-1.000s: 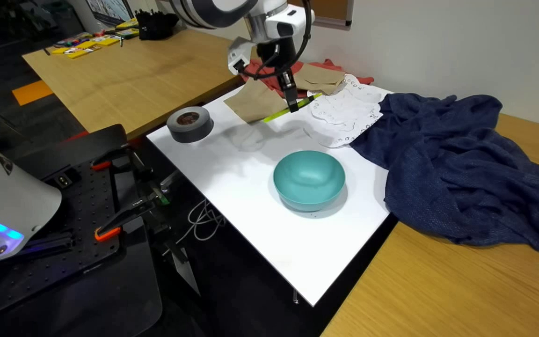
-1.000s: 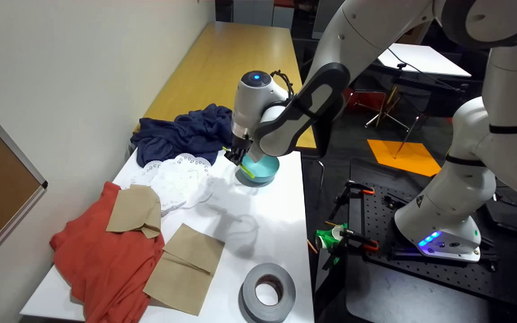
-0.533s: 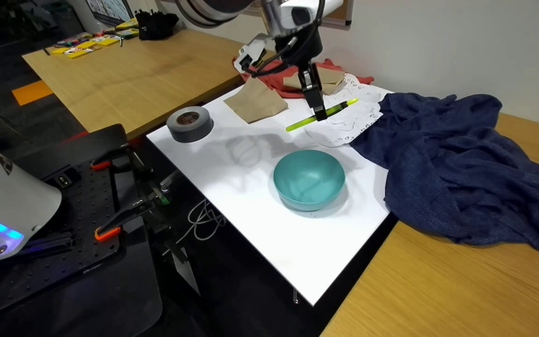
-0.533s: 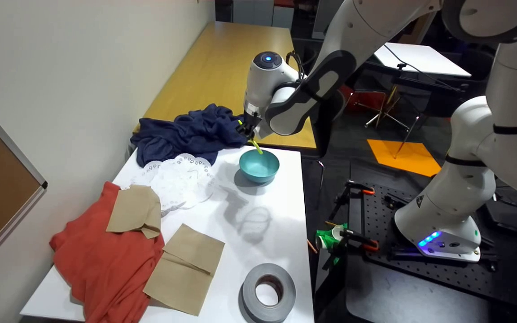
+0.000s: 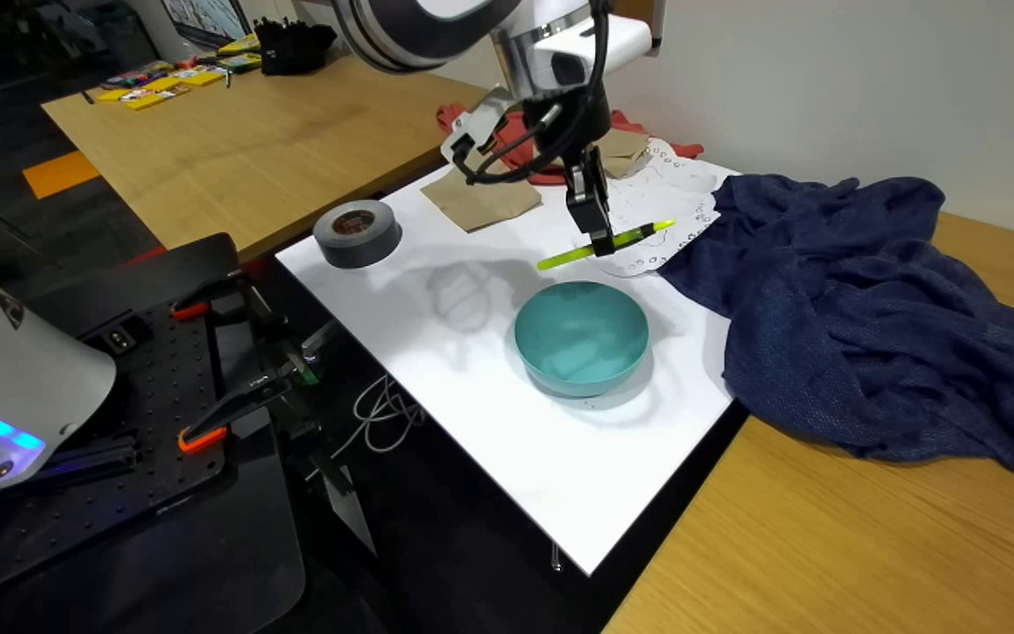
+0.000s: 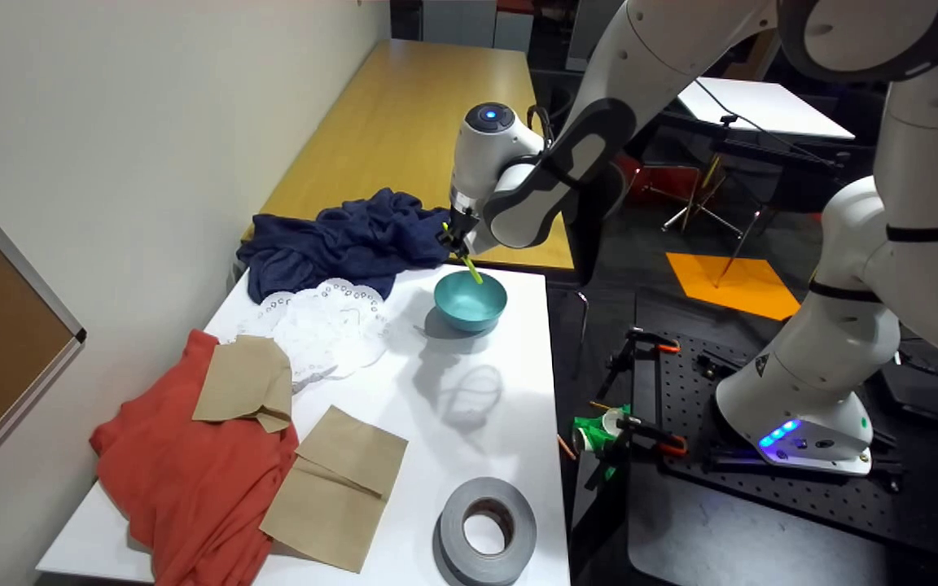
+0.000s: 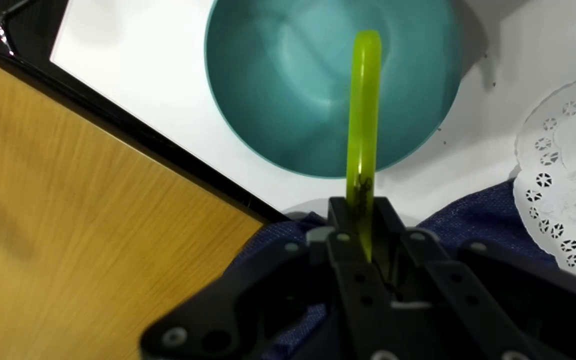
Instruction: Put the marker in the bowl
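Marker (image 7: 364,110), slim, glossy yellow-green with a dark stretch near its brighter upper end, slants above the tabletop (image 5: 525,458); the fingers (image 7: 388,222) pinch it; in the wrist view its rounded lower end shows against the teal bowl (image 7: 268,100).

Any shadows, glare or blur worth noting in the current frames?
Wrist view: bright glints on the yellow-green marker, a thin shadow streak inside the teal bowl, jaws dark and soft toward the bottom edge; both exterior views: loop-shaped shadow on the white tabletop.
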Robot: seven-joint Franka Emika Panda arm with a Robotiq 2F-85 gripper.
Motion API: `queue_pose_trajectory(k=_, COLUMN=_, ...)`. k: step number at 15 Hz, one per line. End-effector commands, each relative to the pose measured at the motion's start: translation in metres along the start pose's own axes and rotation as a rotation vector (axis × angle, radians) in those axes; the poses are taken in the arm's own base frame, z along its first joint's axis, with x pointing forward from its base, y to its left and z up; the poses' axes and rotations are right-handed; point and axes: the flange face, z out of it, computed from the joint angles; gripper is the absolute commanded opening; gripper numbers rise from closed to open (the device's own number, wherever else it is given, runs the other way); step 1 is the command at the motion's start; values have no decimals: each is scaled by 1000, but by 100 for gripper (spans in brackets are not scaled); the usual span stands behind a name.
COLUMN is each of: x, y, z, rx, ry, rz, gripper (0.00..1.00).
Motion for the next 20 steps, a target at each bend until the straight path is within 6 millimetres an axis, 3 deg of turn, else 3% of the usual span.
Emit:
queue_pose_trajectory(k=1, x=-4, y=3, z=12, rx=23, ry=-15, rz=40, gripper=4)
queue_pose_trajectory(k=2, x=-5, y=3, z=15, rx=23, ry=-26, rz=45, gripper=13)
queue_pose_trajectory(k=3, x=-7, y=3, z=18, rx=24, ry=-34, rz=52, gripper=40)
queue_pose_trajectory(k=5, x=-8, y=4, z=21, rx=28, ry=-43, rz=65, gripper=47)
queue_pose_trajectory(k=12, x=-8, y=6, z=21, rx=34, ry=-46, rz=83, gripper=99)
queue_pose_trajectory(k=20, x=-9, y=4, z=24, rx=15, ry=-59, rz=77, gripper=100)
